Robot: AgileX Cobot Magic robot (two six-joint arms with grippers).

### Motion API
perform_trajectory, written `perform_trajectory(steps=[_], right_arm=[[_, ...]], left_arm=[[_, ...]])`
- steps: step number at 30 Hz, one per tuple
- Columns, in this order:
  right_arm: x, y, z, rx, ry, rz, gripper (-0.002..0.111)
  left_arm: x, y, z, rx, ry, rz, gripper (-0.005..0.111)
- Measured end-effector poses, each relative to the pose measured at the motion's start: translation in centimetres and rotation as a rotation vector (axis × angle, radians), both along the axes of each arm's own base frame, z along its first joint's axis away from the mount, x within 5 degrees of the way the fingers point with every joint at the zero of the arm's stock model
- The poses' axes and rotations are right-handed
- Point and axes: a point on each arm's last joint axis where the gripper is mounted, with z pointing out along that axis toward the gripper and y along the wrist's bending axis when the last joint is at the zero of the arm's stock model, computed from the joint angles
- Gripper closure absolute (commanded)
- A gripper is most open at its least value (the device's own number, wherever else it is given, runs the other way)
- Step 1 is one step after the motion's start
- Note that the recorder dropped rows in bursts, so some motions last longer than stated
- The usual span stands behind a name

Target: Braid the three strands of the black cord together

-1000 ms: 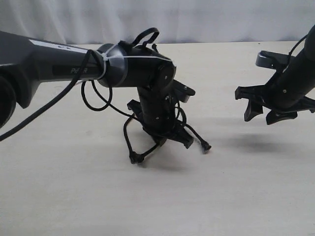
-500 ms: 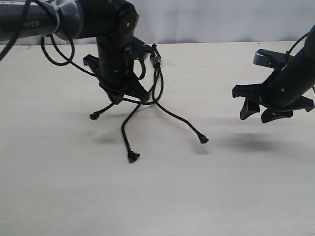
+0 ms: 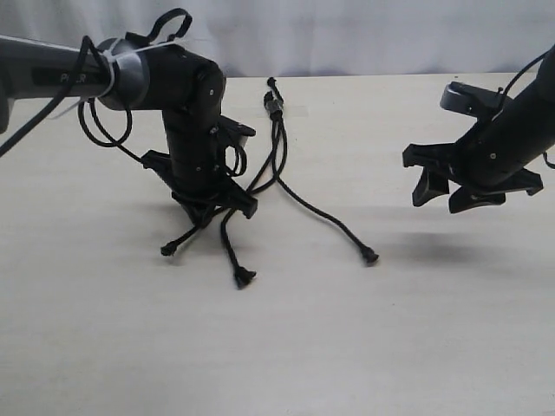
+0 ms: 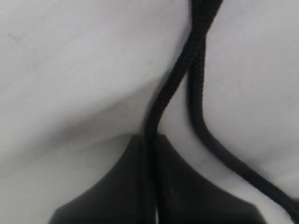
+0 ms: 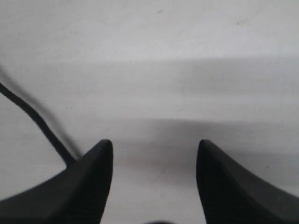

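The near half of the pale table [image 3: 286,364] is bare to its near edge, with open room across its whole width. Beyond it the three strands [image 3: 300,201] fan out. The middle tip [image 3: 244,277] lies nearest. The right tip [image 3: 369,256] is a little farther and well clear of both arms, and the left tip [image 3: 169,250] lies left of the middle one. Over those left two stands the left gripper [image 3: 211,206], pointing down, its fingers [image 4: 117,191] pressed together on one strand of the black cord [image 3: 279,139]; a second strand runs free just beside. On the right, the right gripper [image 3: 440,199] hangs above the table, jaws spread around nothing, over its shadow [image 3: 460,247]. Farthest off, the knot [image 3: 276,106] lies near the table's far edge.
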Motion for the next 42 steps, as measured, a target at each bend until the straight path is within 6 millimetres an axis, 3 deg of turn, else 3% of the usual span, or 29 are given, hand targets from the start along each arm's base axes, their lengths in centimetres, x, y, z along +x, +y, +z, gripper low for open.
perform_trajectory(steps=[6,12,17,18,20,23,25,28,34,42], right_arm=[[0.1,0.0,0.0,-0.001,-0.009,0.003,0.057],[0.1,0.0,0.0,-0.001,-0.011,0.002,0.057],[0.1,0.0,0.0,-0.003,-0.016,0.015,0.056],[0.1,0.1,0.0,-0.004,-0.017,0.027,0.056],[-0.1,1.0,0.3,-0.007,-0.028,0.069,0.056],[-0.7,4.9,0.6,-0.014,-0.056,0.214,0.056],[-1.5,8.1,0.6,-0.017,-0.070,0.329,0.056],[-2.6,11.4,0.3,-0.033,-0.089,0.449,0.056],[-4.2,15.5,-1.5,-0.129,-0.095,0.593,0.057],[-4.8,18.8,-4.4,-0.230,-0.065,0.674,0.057]], left_arm=[[-0.2,-1.1,-0.5,-0.092,0.021,0.054,0.107],[-1.3,-4.7,-0.5,-0.160,-0.004,0.017,0.106],[-1.4,-4.9,-0.3,-0.173,-0.005,0.026,0.069],[-1.3,-4.8,0.9,-0.186,-0.030,0.022,0.065],[-0.9,-3.9,3.5,-0.213,-0.085,0.025,0.063],[-0.2,-0.4,7.5,-0.232,-0.135,0.077,0.063],[-0.2,2.3,9.4,-0.231,-0.155,0.120,0.064],[-0.8,4.6,10.9,-0.231,-0.177,0.161,0.064],[-4.2,7.6,12.3,-0.232,-0.215,0.171,0.064],[-9.3,8.8,11.7,-0.252,-0.261,0.190,0.064]])
